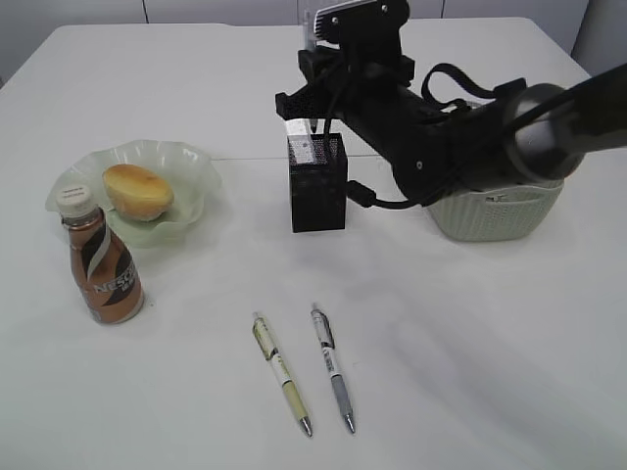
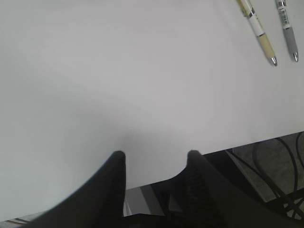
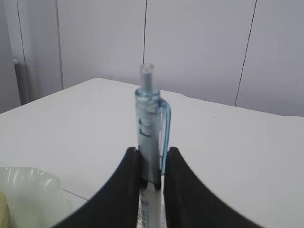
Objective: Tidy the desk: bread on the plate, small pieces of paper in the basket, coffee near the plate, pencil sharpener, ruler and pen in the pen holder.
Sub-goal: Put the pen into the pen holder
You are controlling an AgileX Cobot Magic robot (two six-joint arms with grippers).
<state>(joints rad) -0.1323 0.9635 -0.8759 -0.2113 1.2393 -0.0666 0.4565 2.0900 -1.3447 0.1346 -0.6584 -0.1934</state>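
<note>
The right gripper, two black curved fingers on the big black arm, is closed tight on a clear blue plastic pen and holds it standing straight up. In the exterior view this gripper hangs right over the square black metal mesh pen holder, and the pen's low end seems to point down into the cup. I cannot tell if the tip is inside yet, because the arm hides it.

So the step now looks like putting a pen into the pen holder. Next, I think the gripper should go down a little, stay over the middle of the cup, and then let go so the pen drops in.

The left gripper is partly open and holds nothing. It waits over the plain white desk near the front edge.

Two more pens lie flat on the desk, a yellow and white pen and a grey pen, side by side and well apart from the cup. They look like the next job
</note>
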